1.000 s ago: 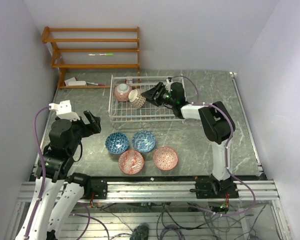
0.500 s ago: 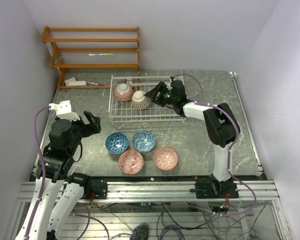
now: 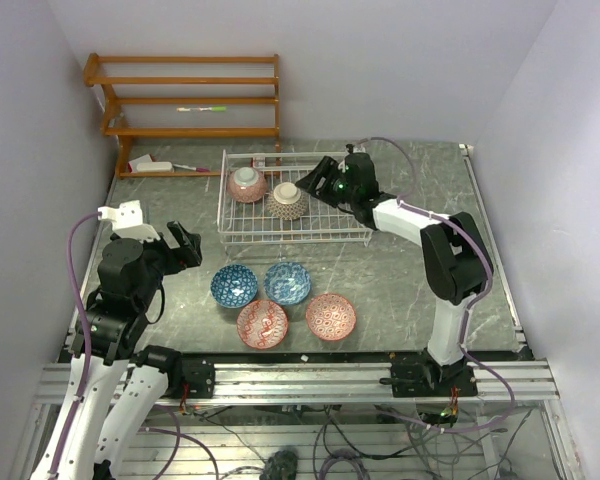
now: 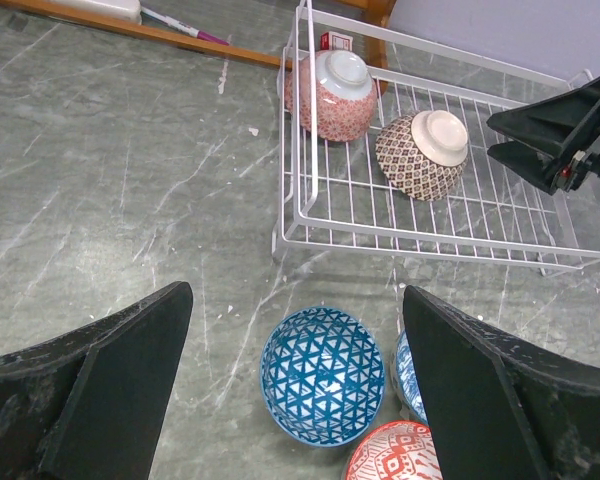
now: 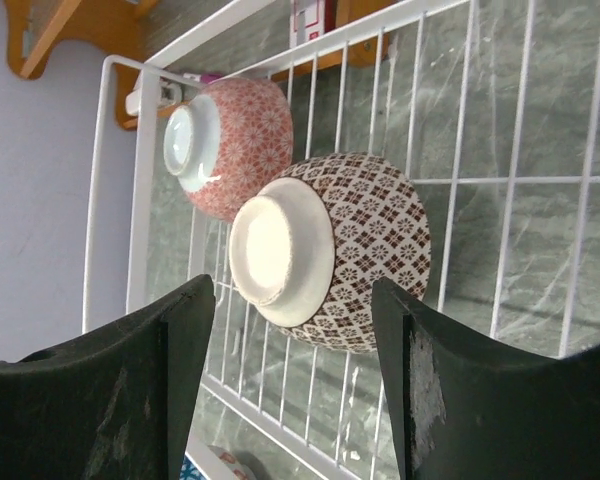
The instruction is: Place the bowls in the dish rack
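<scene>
The worktop stretched out under both arms, and on it you had four bowls waiting. The dish rack lay directly beneath your right gripper, at the far side, well ahead of your left gripper.

That right gripper hung over the rack with its jaws spread apart and nothing between them: no bowl in hand. Your left gripper had its jaws wide too and was equally empty, with the loose bowls just ahead of it and off to its right.

So the count stood at two in and four to go, roughly a third of the job by my reckoning.

In the rack:
- The brown diamond bowl sat upside down, foot ring up, just off the right gripper's fingertips, close but not touching them.
- The pink bowl sat past it on the far left side, also overturned. I couldn't tell whether the two touched.

Out on the worktop, well back from the right gripper:
- The first blue bowl and the second blue bowl sat side by side, mouths up.
- The first red bowl and the second red bowl sat nearer your arms' bases.
</scene>
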Robot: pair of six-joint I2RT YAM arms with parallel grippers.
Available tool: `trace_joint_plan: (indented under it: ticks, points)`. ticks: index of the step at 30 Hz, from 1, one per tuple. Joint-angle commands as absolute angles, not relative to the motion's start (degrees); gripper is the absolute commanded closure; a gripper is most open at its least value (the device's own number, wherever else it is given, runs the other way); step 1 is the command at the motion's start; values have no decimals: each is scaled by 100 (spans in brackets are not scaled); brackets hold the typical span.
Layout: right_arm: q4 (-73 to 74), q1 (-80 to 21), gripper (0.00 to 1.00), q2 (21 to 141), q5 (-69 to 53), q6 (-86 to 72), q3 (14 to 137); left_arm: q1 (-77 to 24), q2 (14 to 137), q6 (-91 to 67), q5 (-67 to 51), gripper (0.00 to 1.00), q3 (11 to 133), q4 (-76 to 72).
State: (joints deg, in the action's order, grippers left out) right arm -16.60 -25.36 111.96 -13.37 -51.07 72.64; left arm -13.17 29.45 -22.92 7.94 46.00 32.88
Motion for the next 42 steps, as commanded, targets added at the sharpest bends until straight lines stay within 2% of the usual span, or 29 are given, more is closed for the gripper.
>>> trace_joint_plan:
  ticks: [1, 9, 13, 27, 42]
  points:
    - [-744, -2702, 36, 11008, -755, -4378, 7757, -1240, 2909, -2259, 863, 3, 4552, 3217]
    - [983, -3856, 36, 10905, 1008, -2886, 8804, -1235, 2935, -2250, 836, 2, 4562, 3208]
    - [1323, -4155, 39, 10954, 1393, -2833, 8929, -1230, 2909, -2250, 831, 2, 4553, 3208]
    - [952, -4256, 44, 11443, 2316, -2657, 8843, -1230, 2911, -2250, 853, 2, 4554, 3217]
    - [343, -4025, 47, 12151, 2683, -2729, 9065, -1230, 2912, -2253, 863, 2, 4553, 3220]
